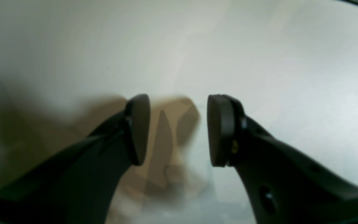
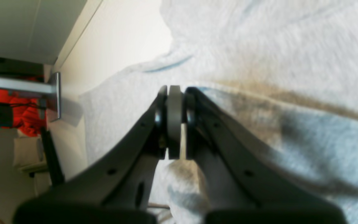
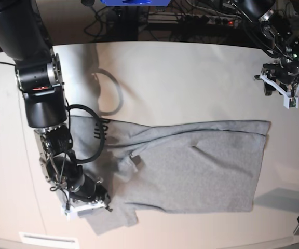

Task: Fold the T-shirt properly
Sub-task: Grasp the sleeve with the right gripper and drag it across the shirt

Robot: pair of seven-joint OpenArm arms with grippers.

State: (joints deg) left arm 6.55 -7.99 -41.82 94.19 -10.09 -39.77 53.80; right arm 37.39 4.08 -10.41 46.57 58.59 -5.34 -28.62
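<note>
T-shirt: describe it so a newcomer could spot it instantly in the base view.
On the pale table, look at the near half: the T-shirt lies spread flat there, light heather-grey. It is the only cloth on the table, and the right gripper is shut at its corner.

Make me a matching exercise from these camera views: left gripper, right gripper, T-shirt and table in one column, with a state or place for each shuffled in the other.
1. left gripper
2. right gripper
3. T-shirt
4. table

A. spread out, light grey
B. jaws apart, nothing between them
C. pale surface under the cloth
D. jaws shut, down at the shirt's edge

Pairs: 1-B, 2-D, 3-A, 4-C
</note>
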